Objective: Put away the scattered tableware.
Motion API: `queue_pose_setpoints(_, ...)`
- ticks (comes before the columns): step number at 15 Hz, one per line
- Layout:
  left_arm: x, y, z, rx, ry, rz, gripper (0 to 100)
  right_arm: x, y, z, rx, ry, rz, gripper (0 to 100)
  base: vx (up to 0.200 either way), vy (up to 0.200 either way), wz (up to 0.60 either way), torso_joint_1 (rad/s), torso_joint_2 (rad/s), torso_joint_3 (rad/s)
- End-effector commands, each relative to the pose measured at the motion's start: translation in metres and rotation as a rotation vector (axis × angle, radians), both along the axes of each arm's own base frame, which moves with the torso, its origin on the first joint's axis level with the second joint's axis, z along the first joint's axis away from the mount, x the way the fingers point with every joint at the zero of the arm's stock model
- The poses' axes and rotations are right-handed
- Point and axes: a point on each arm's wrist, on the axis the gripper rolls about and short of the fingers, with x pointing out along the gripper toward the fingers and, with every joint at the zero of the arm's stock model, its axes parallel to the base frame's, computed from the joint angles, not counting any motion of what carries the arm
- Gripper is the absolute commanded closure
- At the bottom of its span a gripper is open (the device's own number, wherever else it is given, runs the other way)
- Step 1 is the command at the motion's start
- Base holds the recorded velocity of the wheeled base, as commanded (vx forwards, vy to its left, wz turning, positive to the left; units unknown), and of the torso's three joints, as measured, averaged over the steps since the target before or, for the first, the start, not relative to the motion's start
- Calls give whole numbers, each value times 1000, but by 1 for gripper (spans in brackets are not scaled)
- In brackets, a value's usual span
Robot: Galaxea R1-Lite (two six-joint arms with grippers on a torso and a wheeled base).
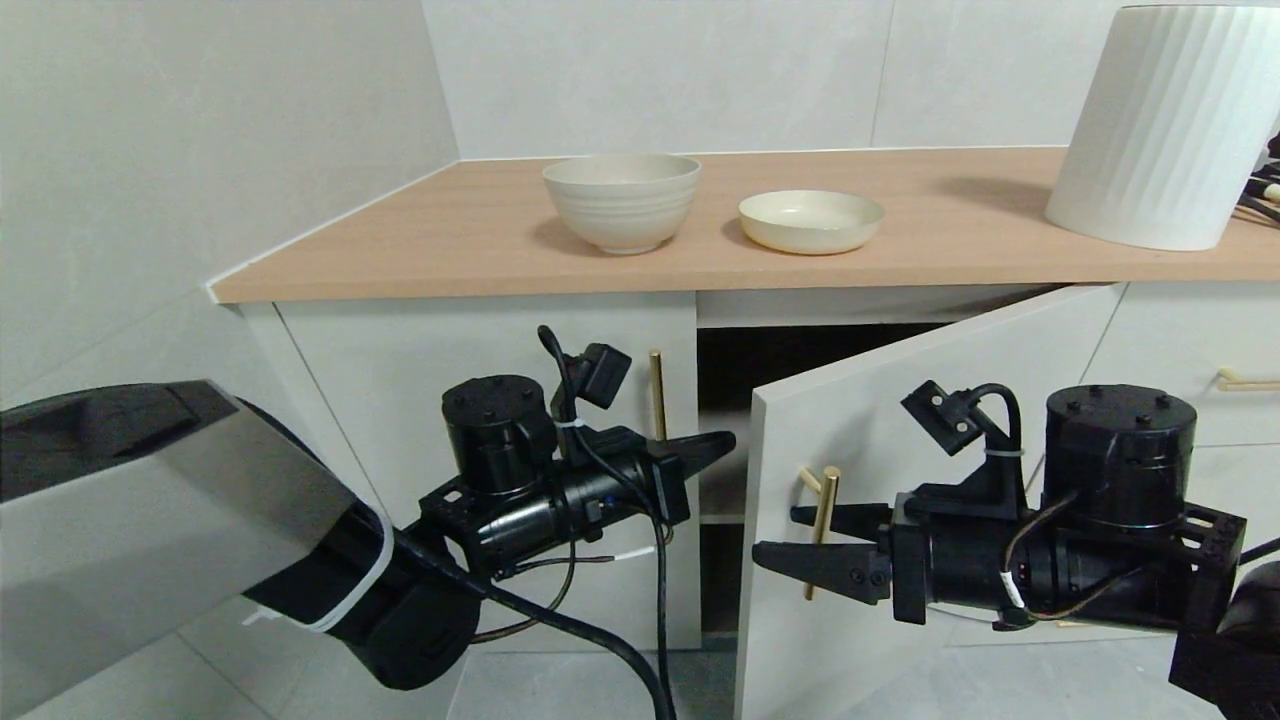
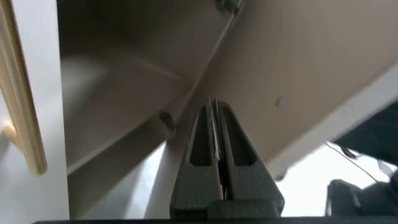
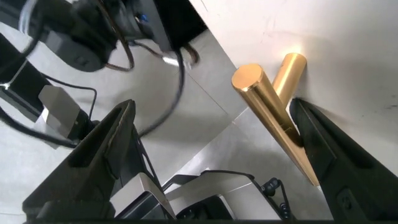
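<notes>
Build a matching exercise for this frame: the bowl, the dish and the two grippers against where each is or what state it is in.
1 bowl
2 dish
3 left gripper
4 right gripper

A open at the door handle
B shut, before the open cabinet
C on the counter, farther left
D on the counter, nearer the ribbed container

Pairs: 1-C, 2-D, 3-B, 4-A

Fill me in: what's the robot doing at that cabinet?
The right pincer is open, with the gold handle of the partly open cabinet door between its fingers. The left pincer is shut and points into the cabinet opening. The bowl and shallow dish sit on the counter, not yet put away.
</notes>
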Motion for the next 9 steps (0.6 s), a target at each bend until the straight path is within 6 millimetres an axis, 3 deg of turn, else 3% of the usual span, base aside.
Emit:
queue_pose_setpoints(1, -5, -8, -3, 3, 7, -23, 100, -1, 0, -2, -4, 4, 1, 0, 0, 0, 0, 0, 0, 0)
queue_pose_setpoints(9, -21, -29, -10, 14, 20, -93, 100, 2, -16, 0, -56, -127, -37, 0, 0, 0, 0, 0, 0, 0)
